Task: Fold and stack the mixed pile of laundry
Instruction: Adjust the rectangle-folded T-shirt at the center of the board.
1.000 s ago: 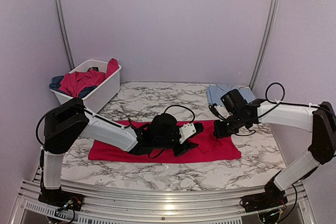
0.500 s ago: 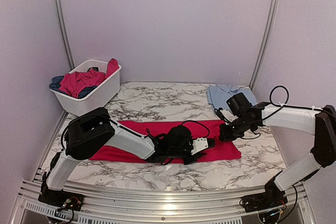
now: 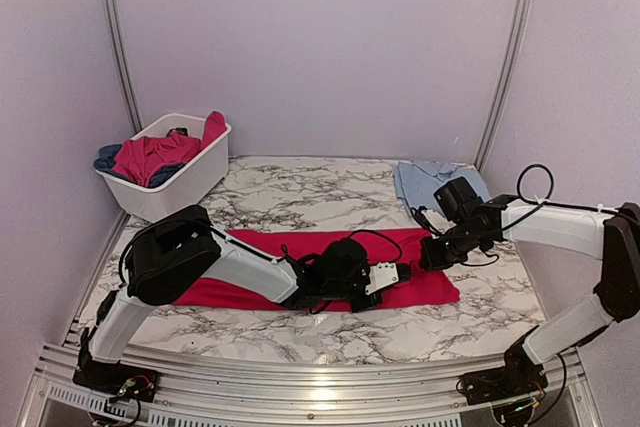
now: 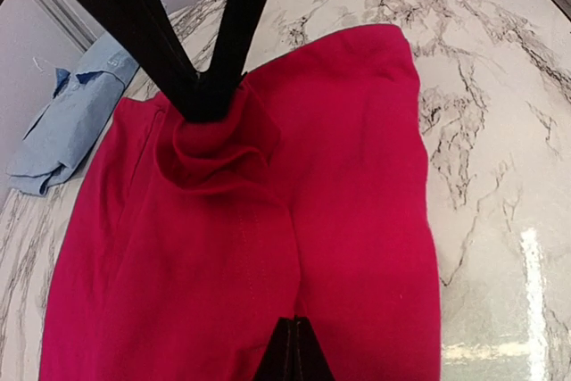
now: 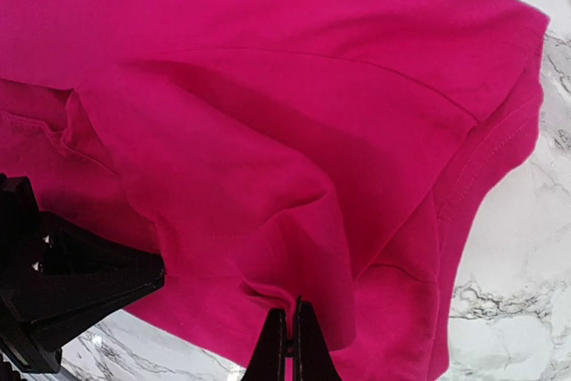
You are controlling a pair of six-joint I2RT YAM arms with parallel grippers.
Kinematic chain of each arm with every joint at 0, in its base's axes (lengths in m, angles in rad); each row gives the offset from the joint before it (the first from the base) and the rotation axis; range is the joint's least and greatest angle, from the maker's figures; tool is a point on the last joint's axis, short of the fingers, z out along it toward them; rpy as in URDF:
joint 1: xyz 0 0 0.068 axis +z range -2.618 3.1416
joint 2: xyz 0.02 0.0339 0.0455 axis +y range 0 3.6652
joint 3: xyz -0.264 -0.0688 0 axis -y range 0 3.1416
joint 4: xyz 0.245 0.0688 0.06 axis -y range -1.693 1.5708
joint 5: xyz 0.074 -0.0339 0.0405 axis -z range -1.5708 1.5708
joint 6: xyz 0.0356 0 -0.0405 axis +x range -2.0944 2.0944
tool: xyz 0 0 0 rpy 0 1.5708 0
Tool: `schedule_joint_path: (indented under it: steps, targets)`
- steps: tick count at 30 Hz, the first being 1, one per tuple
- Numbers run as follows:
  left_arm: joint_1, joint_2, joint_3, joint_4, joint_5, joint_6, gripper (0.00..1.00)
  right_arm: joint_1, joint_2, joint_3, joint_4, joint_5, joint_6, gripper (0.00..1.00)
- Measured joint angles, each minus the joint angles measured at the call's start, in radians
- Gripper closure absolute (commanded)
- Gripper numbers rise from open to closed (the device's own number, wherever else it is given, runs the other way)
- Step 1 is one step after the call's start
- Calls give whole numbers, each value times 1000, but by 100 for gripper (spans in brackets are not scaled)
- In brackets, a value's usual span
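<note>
Table: one marble-patterned table point(image 3: 300, 192), filling the middle of the overhead view.
Red garment: one red garment point(image 3: 435, 289) lies spread flat across the centre of the table, its long side running left to right. A small bunch of it is gathered up towards its right end.
Left gripper: the left gripper point(image 3: 403, 272) lies low over the near edge of the red garment, right of centre. Its jaws are closed together, and it seems to have a pinch of the red hem, though the tips hide the contact.
Right gripper: the right gripper point(image 3: 428, 255) sits at the far right part of the red garment, just beside the left one. Its jaws are closed tight on the gathered fold of red cloth.
Light blue shirt: one light blue shirt point(image 3: 420, 179) lies folded at the upper right of the table, apart from the red garment.
Basket: one white basket point(image 3: 200, 179) stands at the upper left of the table.
Basket contents: red clothes point(image 3: 150, 155) heaped on top, one end hanging over the far rim, and dark blue cloth point(image 3: 108, 157) showing at the left side; the number of pieces inside cannot be counted.
</note>
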Motion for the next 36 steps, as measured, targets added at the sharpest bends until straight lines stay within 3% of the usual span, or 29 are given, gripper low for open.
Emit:
schedule_joint_path:
  steps: [7,16,25,26,31,33,36]
  targets:
    - [0,-34,-8,-12,-26,4,100,-6,-25,-5,-16,5,0,100]
    - [0,-206,-96,-15,-32,-11,100,-9,-33,-5,-51,28,1,100]
    - [0,-208,-187,-23,-32,-24,100,-6,-42,-5,-124,35,4,100]
    - [1,-208,-190,-23,-32,-25,100,0,-41,-5,-128,35,4,93]
    - [4,-209,-197,-20,-26,-39,60,48,-21,-5,-150,33,6,51]
    - [12,-219,-217,-20,-27,-64,52,63,-17,-4,-156,34,8,44]
    - [32,-283,-287,-30,-48,-127,47,67,-32,6,-163,34,11,44]
